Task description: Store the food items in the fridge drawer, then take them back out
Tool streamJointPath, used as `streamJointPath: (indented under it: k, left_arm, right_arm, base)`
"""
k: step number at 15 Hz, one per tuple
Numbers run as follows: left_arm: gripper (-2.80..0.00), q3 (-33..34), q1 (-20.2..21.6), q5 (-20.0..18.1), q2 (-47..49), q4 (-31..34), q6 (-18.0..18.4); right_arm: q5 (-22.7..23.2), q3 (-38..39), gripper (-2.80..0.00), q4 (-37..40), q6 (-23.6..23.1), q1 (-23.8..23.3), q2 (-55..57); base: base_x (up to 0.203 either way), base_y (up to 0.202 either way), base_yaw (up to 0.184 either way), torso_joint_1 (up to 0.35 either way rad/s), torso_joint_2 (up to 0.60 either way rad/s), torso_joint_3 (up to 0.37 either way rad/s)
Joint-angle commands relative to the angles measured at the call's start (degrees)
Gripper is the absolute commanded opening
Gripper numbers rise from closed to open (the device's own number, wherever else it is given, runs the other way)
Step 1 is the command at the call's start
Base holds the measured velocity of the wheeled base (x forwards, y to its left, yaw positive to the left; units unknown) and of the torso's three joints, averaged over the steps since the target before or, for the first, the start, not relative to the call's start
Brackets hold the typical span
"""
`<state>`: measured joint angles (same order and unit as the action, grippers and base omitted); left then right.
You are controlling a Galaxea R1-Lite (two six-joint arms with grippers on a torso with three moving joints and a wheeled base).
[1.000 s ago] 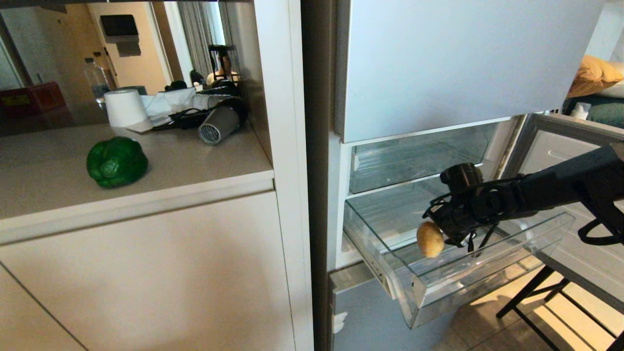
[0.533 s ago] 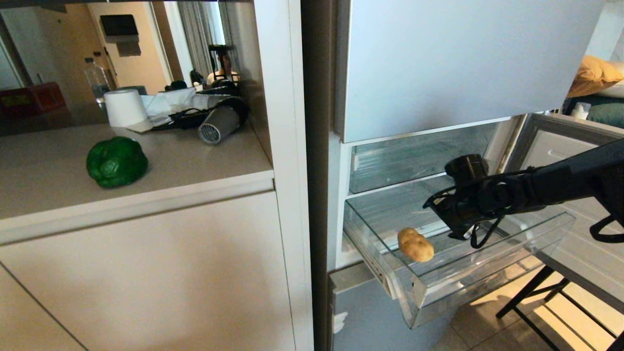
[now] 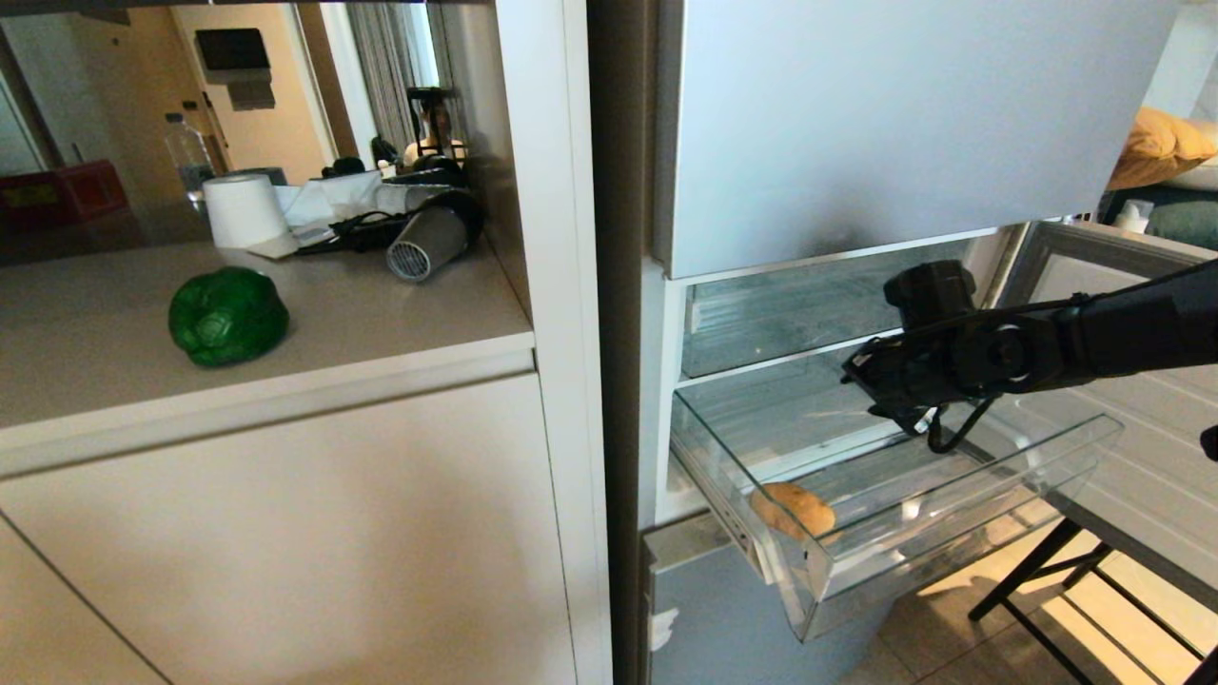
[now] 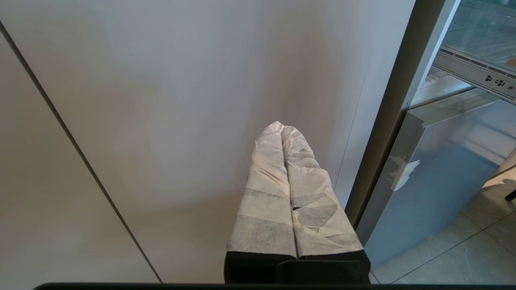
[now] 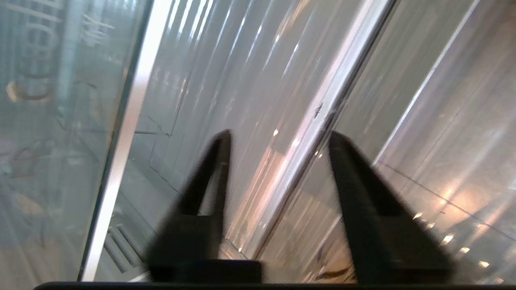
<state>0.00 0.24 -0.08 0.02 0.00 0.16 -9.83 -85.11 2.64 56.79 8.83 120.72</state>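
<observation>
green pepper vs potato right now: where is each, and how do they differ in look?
Place: the glossy dark green lobed bell pepper sits on the beige counter; the tan-yellow potato lies in the clear plastic fridge drawer, at its front left corner.
Look: the pepper is dark, shiny and lobed; the potato is pale, matt and smooth.
Size: the pepper looks bigger than the potato.
Shared: neither is held; the right gripper is above the drawer, open and empty.
</observation>
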Motion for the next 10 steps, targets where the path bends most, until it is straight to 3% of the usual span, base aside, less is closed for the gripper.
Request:
streamJointPath:
  k: [1, 10]
  left_arm:
    - [-2.8, 0.0, 0.0, 0.0, 0.0, 0.0, 0.0]
    - [-2.8, 0.0, 0.0, 0.0, 0.0, 0.0, 0.0]
  right_arm:
    - [-0.3, 1.4, -2.8, 0.0, -0.1, 0.6, -3.1]
    - [-0.2, 17.1, -2.8, 0.2, -1.5, 13.8, -23.1]
  base:
    - [0.0, 0.0, 0.0, 0.0, 0.0, 0.0]
    - [0.0, 0.0, 0.0, 0.0, 0.0, 0.0]
